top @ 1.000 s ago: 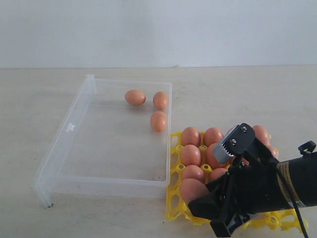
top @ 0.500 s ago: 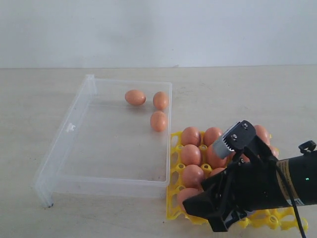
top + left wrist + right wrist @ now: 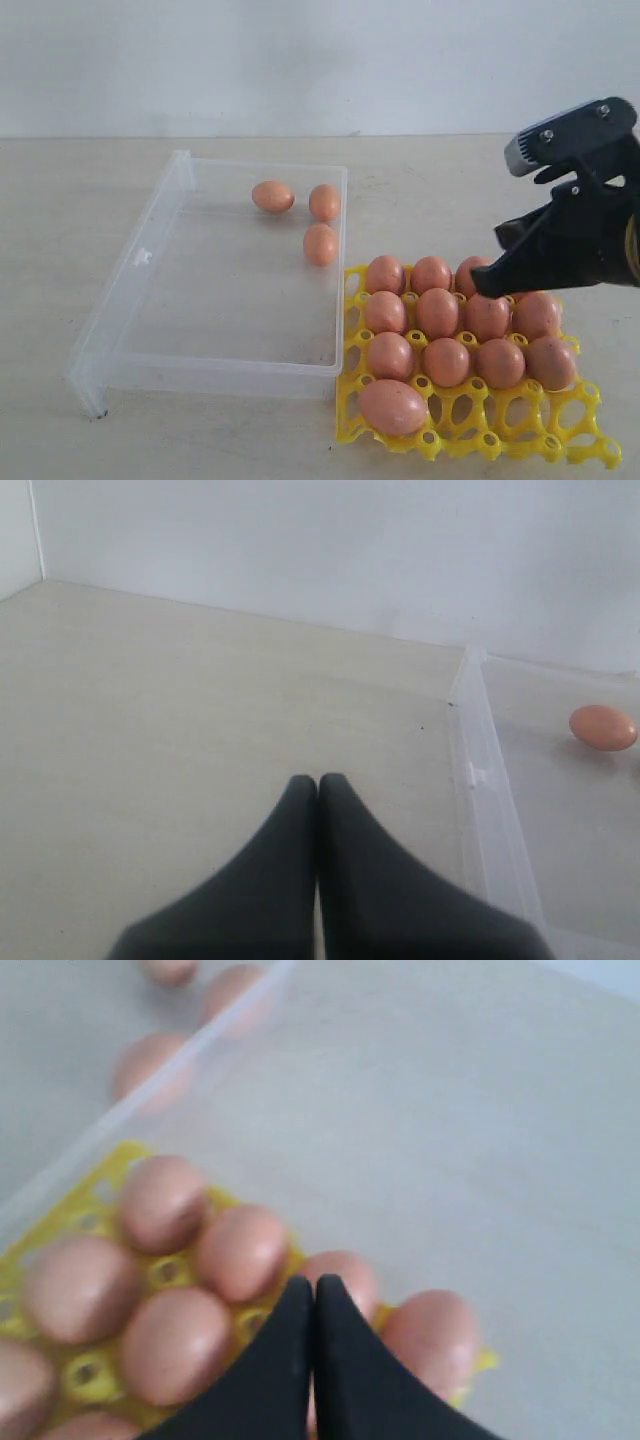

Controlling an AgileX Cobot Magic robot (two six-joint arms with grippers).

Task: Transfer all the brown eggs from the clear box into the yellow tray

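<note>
My right claw (image 3: pixel 316 1282) is pinched fully together with nothing between its black fingers. It hangs over the far row of the bright yellow plastic lattice egg tray (image 3: pixel 478 428). My left claw (image 3: pixel 318 780) is closed on nothing too, above the pale tabletop (image 3: pixel 150 700) beside the shallow transparent plastic box (image 3: pixel 240 300).

Three small pinkish-brown oval eggs (image 3: pixel 320 244) lie loose in the box, bunched toward the far corner on the tray's side. The tray holds twelve that I can count, including the sideways egg (image 3: pixel 392 406) in the front row. A thirteenth may sit behind my right arm, but I cannot tell.

I judge these eggs light, smooth and hard-shelled but brittle. They are round enough to roll on the slick box floor or slip out of a hurried pinch. I would take each across its narrow middle, one finger on either side, and close gently. The two nearest the box wall give a finger little room, so I would line my fingers up along that wall.
</note>
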